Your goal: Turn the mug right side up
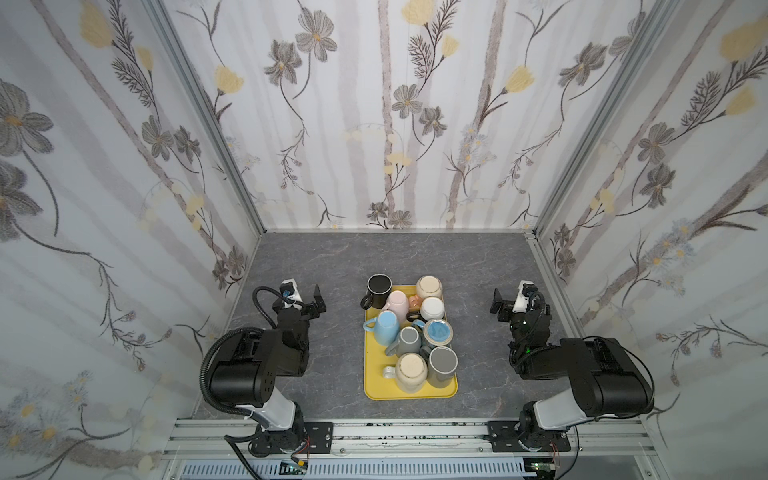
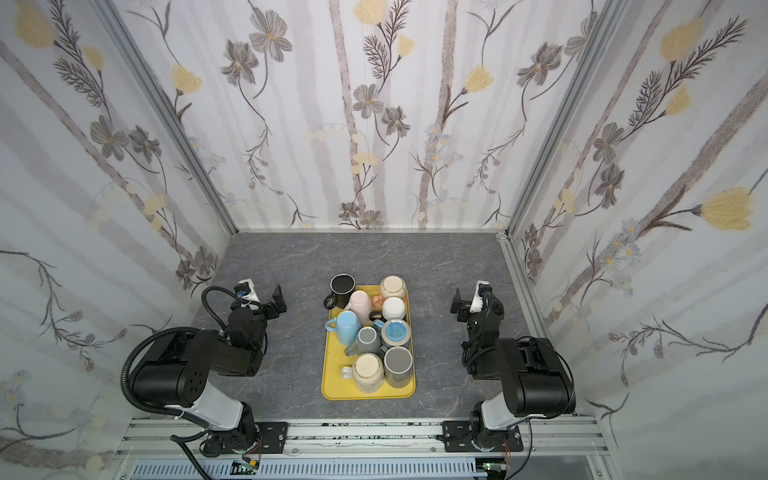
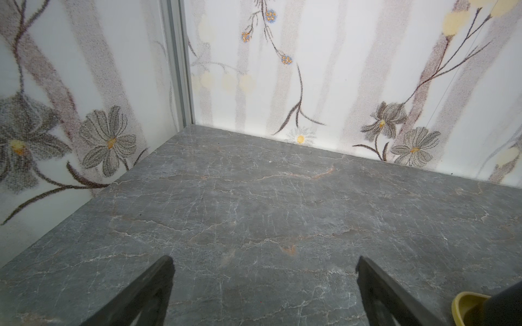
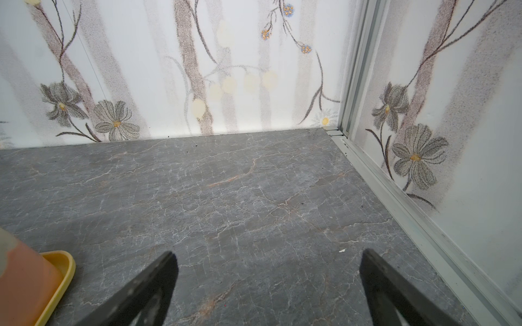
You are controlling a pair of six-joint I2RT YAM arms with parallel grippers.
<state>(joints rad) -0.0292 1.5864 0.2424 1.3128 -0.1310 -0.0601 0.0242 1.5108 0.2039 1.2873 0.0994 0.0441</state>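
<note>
Nothing is turned yet: the upside-down mugs, such as the beige mug (image 1: 411,372) at the near end, sit crowded on the yellow tray (image 1: 376,374) mid-table. One black mug (image 1: 379,286) stands upright at its far-left corner. Left gripper (image 1: 312,305) and right gripper (image 1: 500,306) wait well apart on either side, jaws spread, empty.

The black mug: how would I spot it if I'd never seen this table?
Find the yellow tray in the middle of the grey table, crowded with mugs. Look to its far left corner: the black mug stands there at the tray's edge. It is the only black one, and it sits upright with its open mouth showing.
</note>
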